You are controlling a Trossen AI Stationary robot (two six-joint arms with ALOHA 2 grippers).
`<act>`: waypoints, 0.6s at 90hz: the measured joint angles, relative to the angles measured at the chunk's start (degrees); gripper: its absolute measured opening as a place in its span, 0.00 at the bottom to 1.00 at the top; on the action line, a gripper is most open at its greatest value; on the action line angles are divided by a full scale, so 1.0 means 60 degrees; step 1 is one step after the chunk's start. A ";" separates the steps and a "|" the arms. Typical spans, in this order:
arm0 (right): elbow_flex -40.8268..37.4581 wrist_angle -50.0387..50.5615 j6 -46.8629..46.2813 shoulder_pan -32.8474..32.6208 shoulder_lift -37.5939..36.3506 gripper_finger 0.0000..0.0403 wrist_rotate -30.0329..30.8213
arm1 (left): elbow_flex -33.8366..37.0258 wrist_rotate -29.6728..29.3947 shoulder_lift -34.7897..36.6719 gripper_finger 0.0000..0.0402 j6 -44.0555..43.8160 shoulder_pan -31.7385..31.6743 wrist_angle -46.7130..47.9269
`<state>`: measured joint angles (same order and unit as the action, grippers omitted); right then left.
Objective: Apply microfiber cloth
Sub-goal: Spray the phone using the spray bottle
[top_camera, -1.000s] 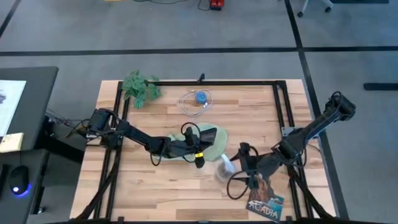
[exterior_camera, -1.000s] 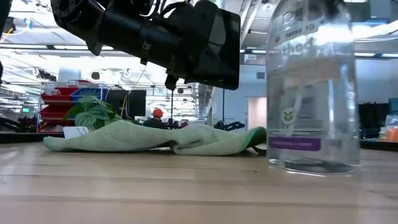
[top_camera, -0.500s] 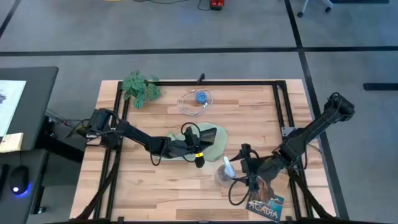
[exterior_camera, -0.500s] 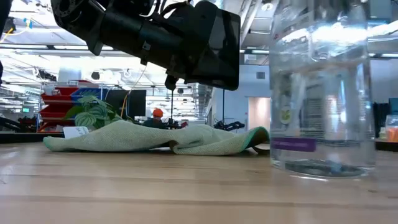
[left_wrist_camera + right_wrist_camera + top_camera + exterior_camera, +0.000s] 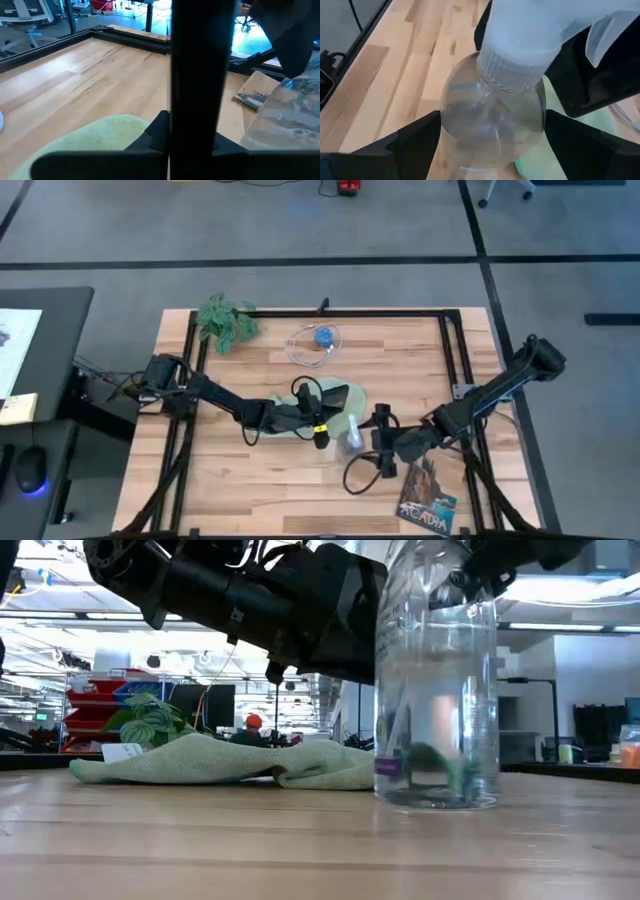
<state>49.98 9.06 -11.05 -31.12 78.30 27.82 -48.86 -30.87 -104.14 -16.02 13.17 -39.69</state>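
The pale green microfiber cloth [image 5: 347, 416] lies crumpled at mid-table, its white tag [image 5: 122, 752] at one end. My left gripper [image 5: 318, 418] hovers over it, shut on a flat black phone [image 5: 345, 610] that is clear of the cloth [image 5: 220, 762]. A clear spray bottle [image 5: 350, 442] with a white sprayer head stands upright just right of the cloth, and my right gripper [image 5: 364, 442] is shut on it. In the low view the bottle [image 5: 435, 690] has its base at the tabletop. My left gripper holds the black phone [image 5: 202, 75] upright between its fingers, above the cloth; the fingers themselves hide the place of contact. My right gripper pinches the bottle's round body [image 5: 492, 125] below the white cap, one finger [image 5: 415, 145] on each side. The fingers come level from the table's right. The bottle is upright.
A green leafy plant [image 5: 226, 321] stands at the far left corner. A coiled pale cable with a blue thing [image 5: 316, 342] lies beyond the cloth. A booklet [image 5: 428, 502] lies at the near right. Black frame rails [image 5: 452, 350] run along the table's edges.
My right gripper has carried the spray bottle toward the table's left and far side, up beside the cloth. The bottle has stayed upright and has turned about, so its label no longer faces the low camera.
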 joint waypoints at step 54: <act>0.0007 -0.0156 0.0709 0.0856 -0.0667 0.89 0.0084 | 0.0246 -0.0463 0.0488 0.02 -0.0311 -0.0079 -0.0029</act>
<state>50.02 8.13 -6.79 -25.98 74.30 28.32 -47.39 -33.65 -101.21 -17.89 12.69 -39.86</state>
